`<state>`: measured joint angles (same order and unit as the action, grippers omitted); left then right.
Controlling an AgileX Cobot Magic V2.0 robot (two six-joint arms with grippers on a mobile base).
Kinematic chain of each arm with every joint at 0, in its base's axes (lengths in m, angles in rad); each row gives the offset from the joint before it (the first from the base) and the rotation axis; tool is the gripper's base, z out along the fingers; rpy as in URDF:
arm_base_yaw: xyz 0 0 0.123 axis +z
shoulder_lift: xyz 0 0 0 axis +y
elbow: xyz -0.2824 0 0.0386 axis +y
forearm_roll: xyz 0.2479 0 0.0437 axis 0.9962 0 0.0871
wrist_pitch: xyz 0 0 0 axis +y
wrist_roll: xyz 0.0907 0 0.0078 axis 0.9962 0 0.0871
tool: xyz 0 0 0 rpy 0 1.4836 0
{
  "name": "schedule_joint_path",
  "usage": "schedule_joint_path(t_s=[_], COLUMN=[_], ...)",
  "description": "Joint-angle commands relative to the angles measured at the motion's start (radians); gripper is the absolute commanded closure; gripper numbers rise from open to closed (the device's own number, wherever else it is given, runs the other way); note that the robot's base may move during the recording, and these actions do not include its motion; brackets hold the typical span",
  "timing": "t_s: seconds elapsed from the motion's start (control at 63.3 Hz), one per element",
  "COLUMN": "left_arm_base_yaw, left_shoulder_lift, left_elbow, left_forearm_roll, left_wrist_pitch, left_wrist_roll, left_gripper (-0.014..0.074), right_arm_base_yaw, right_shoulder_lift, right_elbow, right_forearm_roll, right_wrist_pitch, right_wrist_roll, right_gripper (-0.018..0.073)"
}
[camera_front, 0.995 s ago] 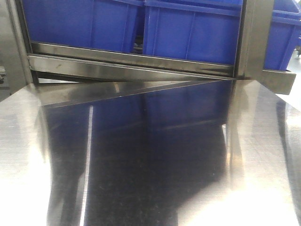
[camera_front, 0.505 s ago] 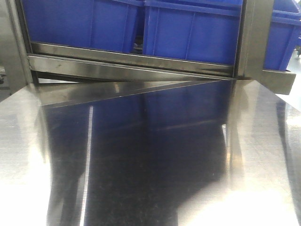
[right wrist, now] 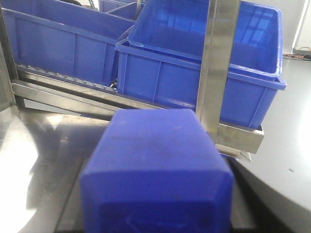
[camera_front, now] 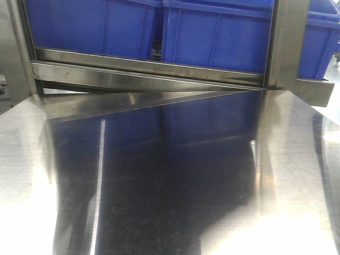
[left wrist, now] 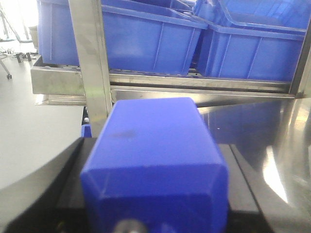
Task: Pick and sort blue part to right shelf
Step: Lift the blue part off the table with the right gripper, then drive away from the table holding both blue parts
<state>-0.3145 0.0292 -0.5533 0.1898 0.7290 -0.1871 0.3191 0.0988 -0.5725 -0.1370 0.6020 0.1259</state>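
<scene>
In the left wrist view a blue block-shaped part (left wrist: 153,165) fills the space between the black fingers (left wrist: 73,174) of my left gripper (left wrist: 153,145), which is shut on it. In the right wrist view a second blue part (right wrist: 158,165) sits the same way in my right gripper (right wrist: 158,145), held above the steel top. The right shelf (camera_front: 149,79) stands ahead, with its steel front rail and large blue crates (camera_front: 212,37). The crates also show in the left wrist view (left wrist: 141,41) and the right wrist view (right wrist: 194,63). Neither gripper shows in the front view.
A shiny steel tabletop (camera_front: 170,175) lies between me and the shelf. Steel upright posts stand in front of the crates, one in the left wrist view (left wrist: 92,73) and one in the right wrist view (right wrist: 218,63). The shelf's right end bracket (right wrist: 240,138) juts out over a grey floor.
</scene>
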Motion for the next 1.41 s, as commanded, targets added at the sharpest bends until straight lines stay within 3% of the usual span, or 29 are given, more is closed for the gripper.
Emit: schedule_joint_path(t_s=[0.0,1.39], left_arm_base_yaw=[-0.007,-0.007], left_shoulder_lift=[0.015,0.017], left_elbow=[-0.025,-0.025], left_forearm_roll=[0.009,0.007], left_wrist_pitch=[-0.087,-0.087], left_wrist_roll=[0.001,0.001], left_gripper=[0.0263,0.0263], right_arm_base_yaw=[0.003,0.003], right_shoulder_lift=[0.016,0.017], right_elbow=[-0.025,-0.025], right_forearm_roll=[-0.017,-0.017], right_wrist_pitch=[-0.092,-0.092], right_wrist_roll=[-0.009,-0.009], right_gripper=[0.0368,0.0368])
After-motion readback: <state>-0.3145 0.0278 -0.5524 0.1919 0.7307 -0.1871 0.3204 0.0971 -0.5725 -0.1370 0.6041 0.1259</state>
